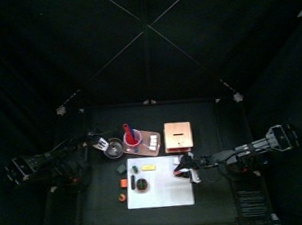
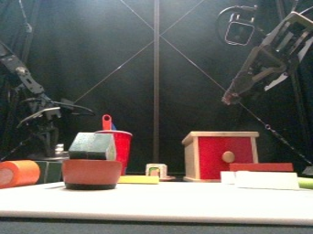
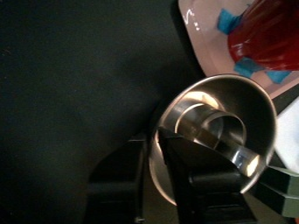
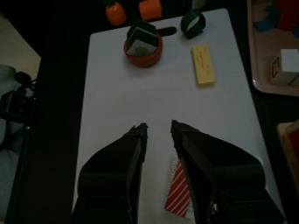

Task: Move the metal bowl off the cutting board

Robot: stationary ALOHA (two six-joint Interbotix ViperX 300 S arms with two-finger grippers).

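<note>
1. At the far left, the left arm came in over the black table [image 1: 103,205]. The left gripper [image 3: 176,153] was at the metal bowl [image 3: 239,96], with its fingers nearly closed together. One finger stood inside the bowl and the other outside, so the rim lay between them. They looked closed onto the rim.
2. The metal bowl sat on the bare table, off the cutting board [image 1: 169,195], behind the board's far left corner.
3. Just to the bowl's right was a pink tray with blue pieces [image 3: 216,48] carrying a red cup [image 3: 268,35]. The bowl's rim was close against the tray's edge.
4. Off the board's left edge, an orange cylinder [image 2: 18,172] lay on the table.
5. On the left part of the board stood a terracotta bowl [image 2: 91,172] with a dark green block [image 2: 88,144] in it. A yellow bar [image 4: 205,66] lay beside it.
6. Behind the board, right of the tray, was a wooden box with a red front [image 2: 221,155].
7. The right gripper [image 4: 159,131] hung over the board's right part. Its fingers were a narrow way apart with nothing between them. A red-and-white striped piece [image 4: 176,188] lay on the board beneath it.
8. At the right end lay a white block [image 2: 266,180].
</note>
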